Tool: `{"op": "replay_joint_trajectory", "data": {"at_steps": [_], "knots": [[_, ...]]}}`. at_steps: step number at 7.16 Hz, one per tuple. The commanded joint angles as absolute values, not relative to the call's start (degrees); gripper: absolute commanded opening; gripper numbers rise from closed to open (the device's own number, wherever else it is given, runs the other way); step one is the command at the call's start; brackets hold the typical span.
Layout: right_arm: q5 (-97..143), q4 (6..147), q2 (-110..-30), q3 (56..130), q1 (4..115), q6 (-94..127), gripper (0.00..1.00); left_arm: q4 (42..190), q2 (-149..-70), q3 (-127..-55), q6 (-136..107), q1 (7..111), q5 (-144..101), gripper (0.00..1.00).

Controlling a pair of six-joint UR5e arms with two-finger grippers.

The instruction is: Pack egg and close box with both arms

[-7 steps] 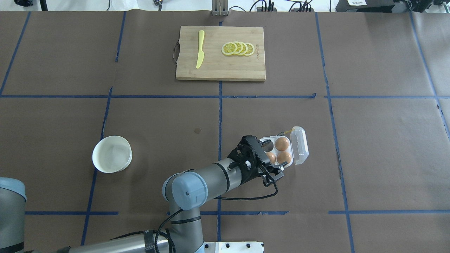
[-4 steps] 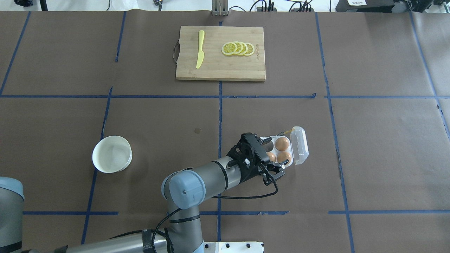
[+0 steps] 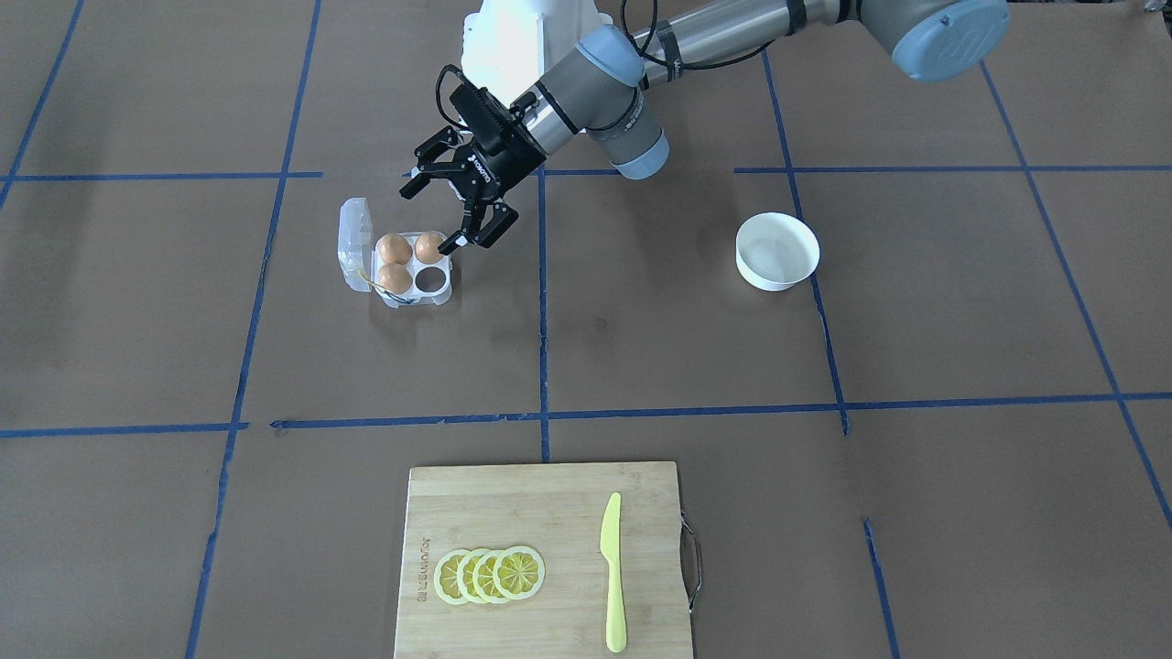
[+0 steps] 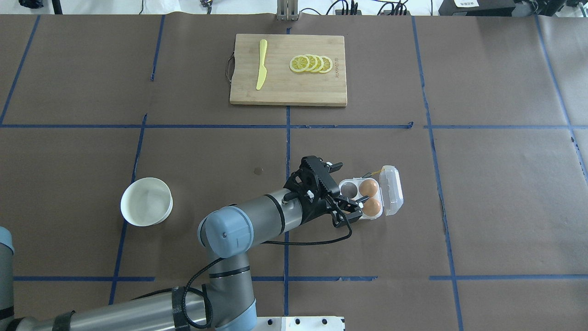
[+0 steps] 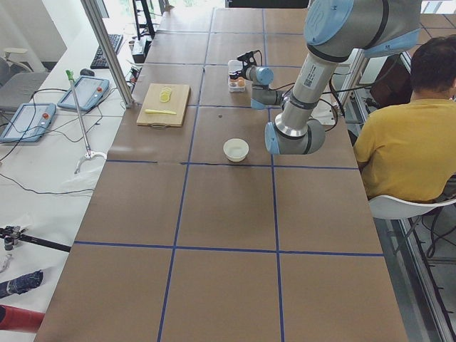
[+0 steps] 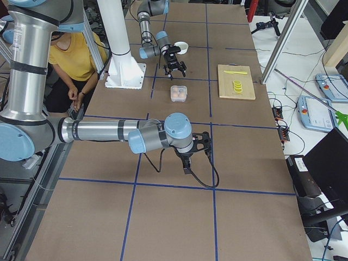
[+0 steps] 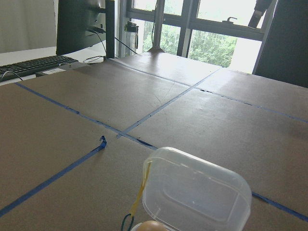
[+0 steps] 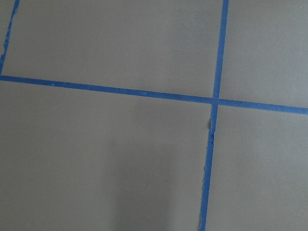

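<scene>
The left arm (image 3: 732,32) reached out over the brown tabletop (image 3: 916,320), and its left tool (image 3: 438,218) hung beside the box (image 3: 445,286) with its fingers spread wide and nothing between them. The box sat with its clear lid (image 3: 355,240) swung back and standing up on the side away from the tool, a thin yellow loop (image 3: 366,278) trailing at its edge. Three of its four cups were filled. The egg (image 3: 428,247) lay in the cup on the robot's side nearest the tool, with one black fingertip just beside it; whether they touched I could not make out. Two other eggs (image 3: 394,262) filled the cups along the lid, and the remaining cup (image 3: 428,273) was bare.

The right tool (image 6: 188,161) was out over the tabletop well apart from the box, its fingers spread wide.

A white bowl (image 3: 777,253) stood well off on the robot's left. Across the tabletop lay a wooden cutting board (image 3: 549,513) with overlapping lemon slices (image 3: 490,575) and a yellow knife (image 3: 612,577) on it.
</scene>
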State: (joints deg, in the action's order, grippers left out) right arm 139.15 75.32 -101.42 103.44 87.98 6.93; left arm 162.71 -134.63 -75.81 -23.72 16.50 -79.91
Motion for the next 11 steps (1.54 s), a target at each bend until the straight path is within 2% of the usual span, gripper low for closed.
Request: {"op": "replay_joint_trajectory", "data": {"at_steps": [1,3,4,6,9,11], "knots": [[139.1,75.3,-101.4,103.3,88.0,6.9,1.00,146.7,-129.0,-87.5,-23.8,20.8,-85.0,1.00],[139.1,75.3,-101.3,103.4,88.0,6.9,1.00,126.7,-124.1,-101.1,-23.8,26.2,-94.2,1.00],[139.1,75.3,-101.3,103.3,88.0,6.9,1.00,116.8,-123.0,-105.0,-23.6,30.0,-95.4,1.00],[139.1,75.3,-101.3,102.8,88.0,6.9,1.00,107.1,-119.2,-106.6,-16.5,40.6,-99.9,1.00],[139.2,75.2,-101.3,102.9,88.0,6.8,1.00,106.8,-108.1,-106.2,7.2,63.2,-112.0,1.00],[139.5,75.2,-101.3,103.0,88.0,6.8,1.00,106.8,-98.8,-105.5,8.2,73.6,-117.3,1.00]]}}
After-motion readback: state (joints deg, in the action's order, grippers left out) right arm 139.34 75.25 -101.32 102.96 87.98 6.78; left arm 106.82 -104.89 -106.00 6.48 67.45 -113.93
